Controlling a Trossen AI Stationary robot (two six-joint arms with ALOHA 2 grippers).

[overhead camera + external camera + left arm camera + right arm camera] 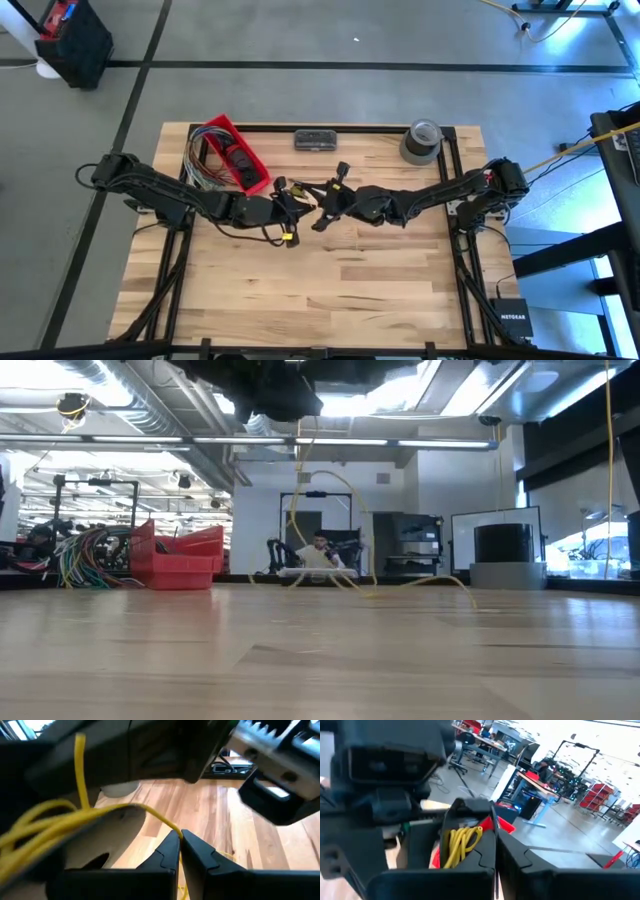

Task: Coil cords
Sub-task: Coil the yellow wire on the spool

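High view: both dark arms reach toward the middle of the light wooden table (330, 280), and their grippers meet just below the frame's centre. The left gripper (290, 208) sits just left of centre, the right gripper (322, 205) just beside it, tips almost touching.

In the left wrist view, the left gripper's two dark fingers (167, 854) are clenched together on a thin yellow cord (150, 812). The cord runs from the fingertips up and leftwards into a bundle of several strands at the left edge of that frame.

In the right wrist view, the right gripper's fingers (482, 855) are pressed shut; whether they pinch anything cannot be told. Loops of the same yellow cord hang just behind them, against the other arm.

In the low view, the cord rises in a tall loop at the middle of the frame and trails off to the right along the tabletop.

A red plastic bin (233, 152) stands in the table's upper left, with a bundle of multicoloured wires (197, 158) beside it. A grey tape roll (422, 140) sits at the upper right.
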